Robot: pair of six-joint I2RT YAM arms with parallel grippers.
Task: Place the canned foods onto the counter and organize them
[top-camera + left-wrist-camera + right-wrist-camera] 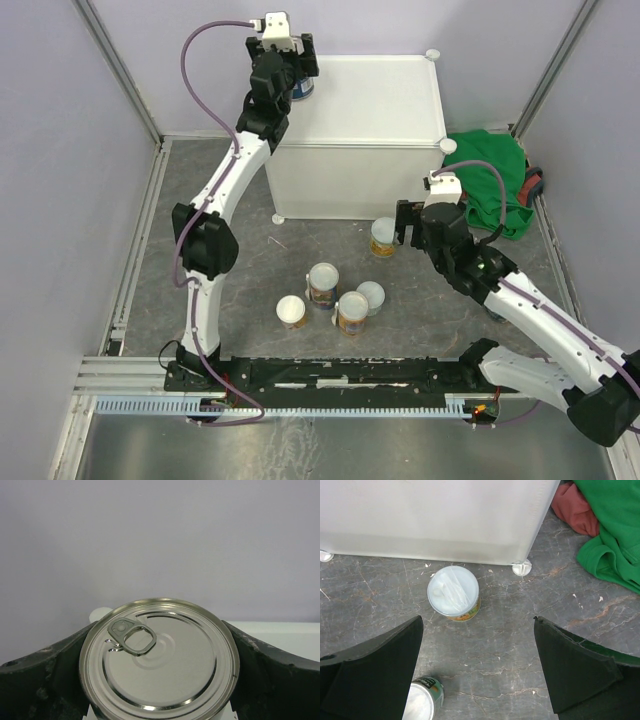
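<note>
White counter (355, 130): box-shaped, flat top, round knobs at the corners, standing on the grey marbled floor (250, 250) at the far middle of the cell. One can is on it, at the far left corner.

Green cloth (495, 175): heaped on the floor just right of the counter; no part of the job.

Left gripper (159, 630): reaches over the counter's far left corner, its fingers pressed to both sides of the dark blue can (302, 90), no gap showing. The can is upright, long axis vertical, silver pull-tab top upward, base seemingly on the counter. Judged step: setting down. Next call: spread the fingers and lift straight up, so the can is not tipped.

Right gripper (477, 620): jaws wide apart and empty, hanging over the floor in front of the counter, near the yellow-labelled can (453, 592). That can is upright, pale lid up. Judged next: descend around it and close.

Floor cluster (335, 298): four more cans, upright, close together, well short of the counter, not yet placed.
</note>
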